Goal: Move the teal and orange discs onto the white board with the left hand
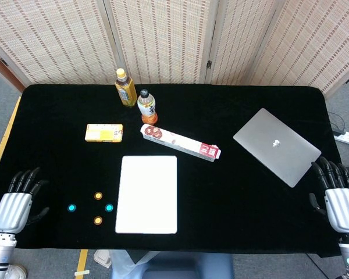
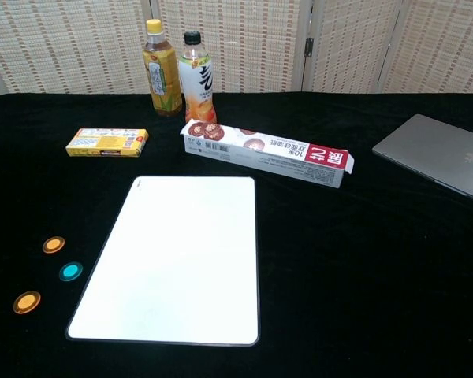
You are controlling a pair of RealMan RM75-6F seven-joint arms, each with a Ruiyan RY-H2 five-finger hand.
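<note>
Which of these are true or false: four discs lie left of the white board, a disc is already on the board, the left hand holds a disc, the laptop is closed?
1. Four discs lie left of the white board: true, two teal discs and two orange discs.
2. A disc is on the board: false, it is bare.
3. The left hand holds a disc: false, it holds nothing, fingers apart.
4. The laptop is closed: true.
</note>
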